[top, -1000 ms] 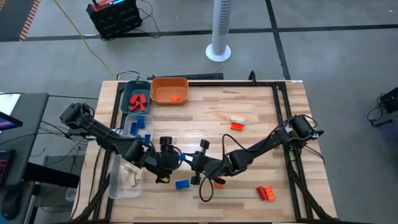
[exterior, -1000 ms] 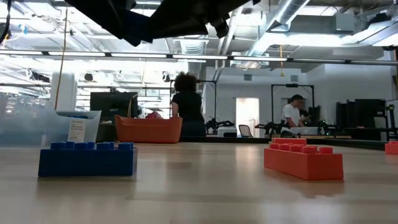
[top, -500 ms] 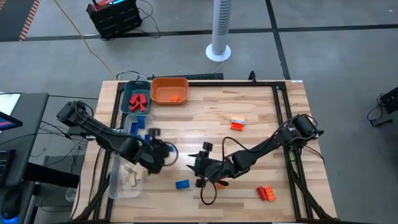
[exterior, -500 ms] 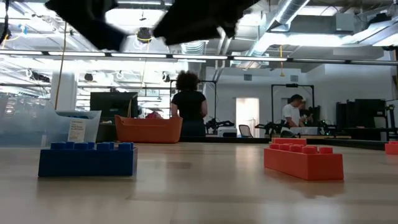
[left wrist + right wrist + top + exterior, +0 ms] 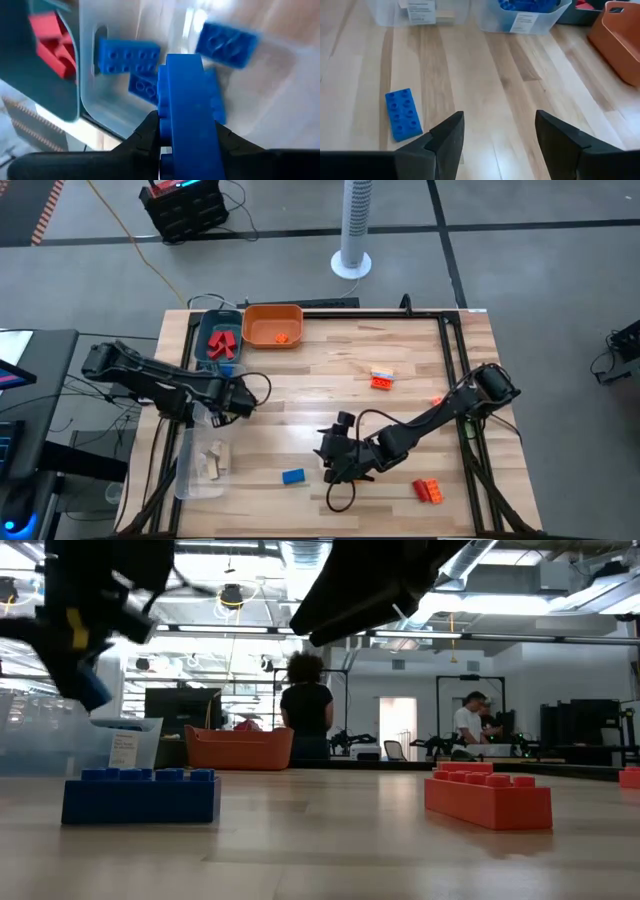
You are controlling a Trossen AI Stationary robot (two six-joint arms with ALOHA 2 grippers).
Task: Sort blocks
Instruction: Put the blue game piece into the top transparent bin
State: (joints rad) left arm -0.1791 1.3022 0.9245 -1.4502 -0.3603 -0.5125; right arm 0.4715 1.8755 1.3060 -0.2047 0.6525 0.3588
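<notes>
High view, teal tray (image 5: 205, 340), orange tray (image 5: 272, 326), fan base (image 5: 351, 263)

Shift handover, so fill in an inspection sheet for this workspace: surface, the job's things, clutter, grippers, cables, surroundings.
Surface: wooden table, bare between items.
Job's things: blue block loose near the front; orange blocks front right; another orange block mid-table; red blocks in the teal tray; one orange block in the orange tray; blue blocks in a clear bin; tan blocks in a second clear bin.
Clutter: nothing seen.
Grippers: left gripper shut on a blue brick over the blue bin; right gripper open, empty, over the table.
Cables: a loop under the right arm.
Surroundings: fan; people behind.
</notes>
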